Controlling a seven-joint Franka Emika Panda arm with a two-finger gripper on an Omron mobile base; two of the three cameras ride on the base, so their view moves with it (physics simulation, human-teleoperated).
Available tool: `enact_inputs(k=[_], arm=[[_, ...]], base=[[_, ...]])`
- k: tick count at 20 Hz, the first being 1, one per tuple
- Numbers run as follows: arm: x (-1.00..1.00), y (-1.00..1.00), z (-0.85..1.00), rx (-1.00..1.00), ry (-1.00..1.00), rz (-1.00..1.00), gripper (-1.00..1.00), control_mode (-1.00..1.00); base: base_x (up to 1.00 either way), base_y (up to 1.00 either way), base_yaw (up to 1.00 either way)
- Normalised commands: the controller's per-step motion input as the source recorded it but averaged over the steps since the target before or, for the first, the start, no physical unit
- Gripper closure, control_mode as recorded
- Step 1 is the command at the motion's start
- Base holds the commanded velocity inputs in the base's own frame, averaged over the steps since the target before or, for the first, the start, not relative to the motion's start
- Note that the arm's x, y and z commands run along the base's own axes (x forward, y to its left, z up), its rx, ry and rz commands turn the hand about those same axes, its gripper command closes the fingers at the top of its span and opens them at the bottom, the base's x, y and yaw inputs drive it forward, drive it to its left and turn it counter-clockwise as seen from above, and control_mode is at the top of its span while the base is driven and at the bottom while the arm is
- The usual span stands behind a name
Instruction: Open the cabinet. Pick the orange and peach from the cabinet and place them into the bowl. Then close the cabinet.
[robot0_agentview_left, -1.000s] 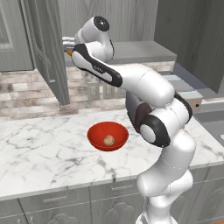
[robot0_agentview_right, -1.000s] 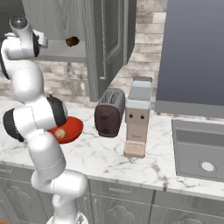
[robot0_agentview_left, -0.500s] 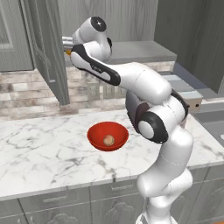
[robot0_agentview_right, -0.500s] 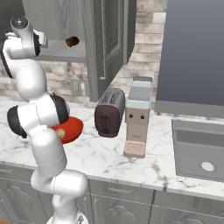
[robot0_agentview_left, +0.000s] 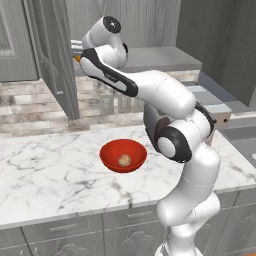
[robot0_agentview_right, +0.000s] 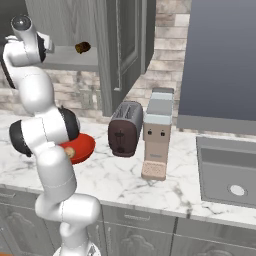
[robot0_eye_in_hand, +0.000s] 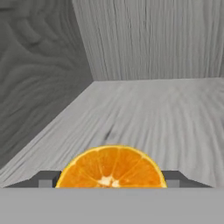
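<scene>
In the left base view the white arm rose from the lower right and reached to the upper left of the frame, where its wrist ended inside the open cabinet (robot0_agentview_left: 55, 60). A sliver of the orange (robot0_agentview_left: 78, 58) showed just at the wrist's end, by the edge of the open door. The gripper's fingers showed there just left of the wrist.

In the hand view the orange (robot0_eye_in_hand: 110, 167) sat at the bottom centre, its cut face with pale segments turned to the camera, resting on the grey wood-grain shelf (robot0_eye_in_hand: 166, 113). The gripper (robot0_eye_in_hand: 110, 177) stood directly at the fruit: one dark fingertip showed at each side of it, spread wide with the orange between them. Whether the fingertips (robot0_eye_in_hand: 45, 178) pressed the peel or stood just off it could not be told. The cabinet's side wall filled the left of that view and its back wall the top.

The red bowl (robot0_agentview_left: 111, 149) stood on the marble table (robot0_agentview_left: 45, 175) at the centre of the left base view, with the peach (robot0_agentview_left: 124, 160) lying inside it.

In the right base view a small dark brown-and-yellow object (robot0_agentview_right: 82, 47) lay on the shelf at upper left, and a toaster (robot0_agentview_right: 125, 130) stood beside a coffee machine (robot0_agentview_right: 156, 134) near the middle.
</scene>
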Motion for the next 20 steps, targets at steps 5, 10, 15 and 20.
enact_inputs(k=[5, 10, 15, 20], arm=[[-0.3, -0.03, 0.01, 0.0, -0.16, 0.0, 1.0, -1.0], [-0.54, -0.24, 0.16, 0.0, -0.03, -0.04, 1.0, -1.0], [-0.79, -0.48, 0.18, 0.0, 0.0, -0.05, 1.0, -1.0], [-0.88, -0.52, 0.14, 0.0, 0.0, -0.04, 1.0, -1.0]], base=[[0.0, 0.0, 0.0], [0.0, 0.0, 0.0], [0.0, 0.0, 0.0], [0.0, 0.0, 0.0]])
